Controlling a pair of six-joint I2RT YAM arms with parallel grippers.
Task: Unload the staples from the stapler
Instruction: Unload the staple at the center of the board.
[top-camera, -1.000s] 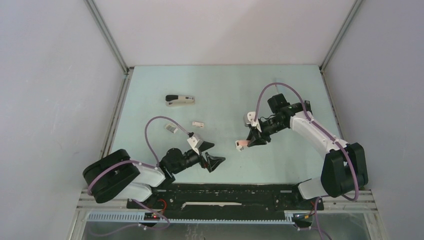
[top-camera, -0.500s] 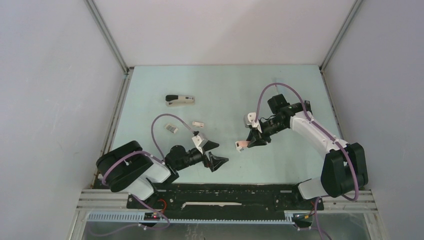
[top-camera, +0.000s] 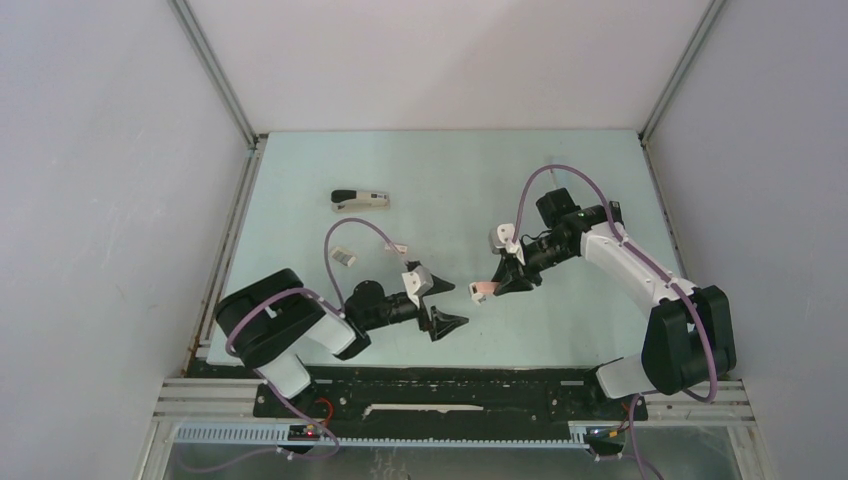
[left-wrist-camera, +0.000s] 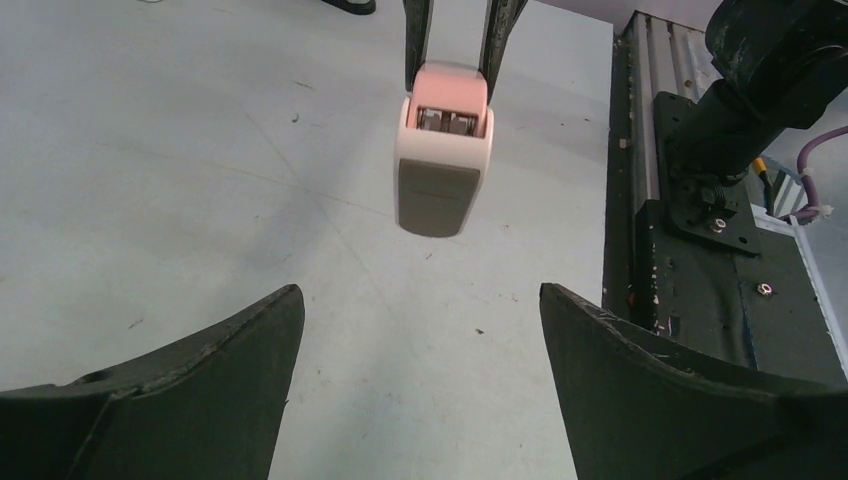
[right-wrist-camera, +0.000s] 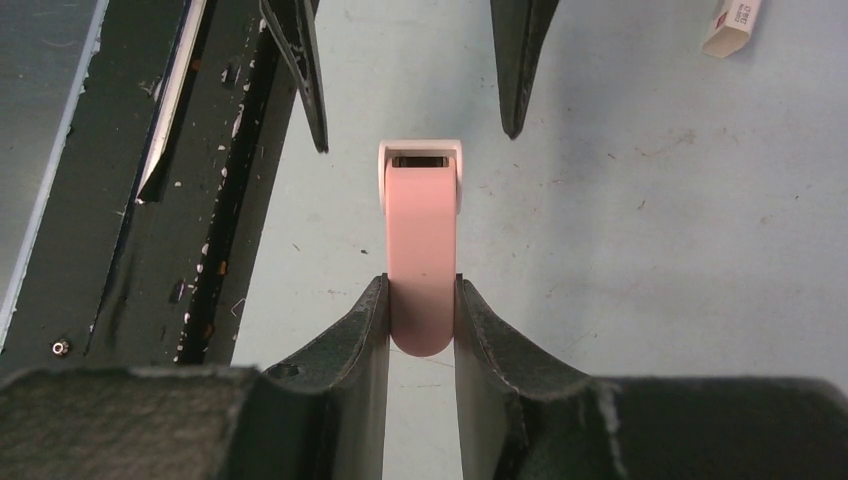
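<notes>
A slim beige-grey stapler (top-camera: 360, 201) with a black end lies at the far left of the table. My right gripper (top-camera: 503, 283) is shut on the rear of a small pink and white stapler (top-camera: 481, 290) and holds it above the table; in the right wrist view the gripper (right-wrist-camera: 421, 280) pinches the pink body (right-wrist-camera: 421, 240). My left gripper (top-camera: 458, 304) is open and empty, facing its front end from a short way off. In the left wrist view (left-wrist-camera: 420, 290) grey metal shows in the pink stapler's front slot (left-wrist-camera: 444, 120). No loose staples are clearly visible.
A small white labelled box (top-camera: 397, 246) lies left of centre, also in the right wrist view (right-wrist-camera: 733, 25). A small grey-white piece (top-camera: 343, 257) lies further left, too small to identify. The black base rail (top-camera: 450, 385) runs along the near edge.
My left arm has swung its open gripper to the right and forward, closer to the pink and white stapler. My right gripper has stayed almost still, holding it.
</notes>
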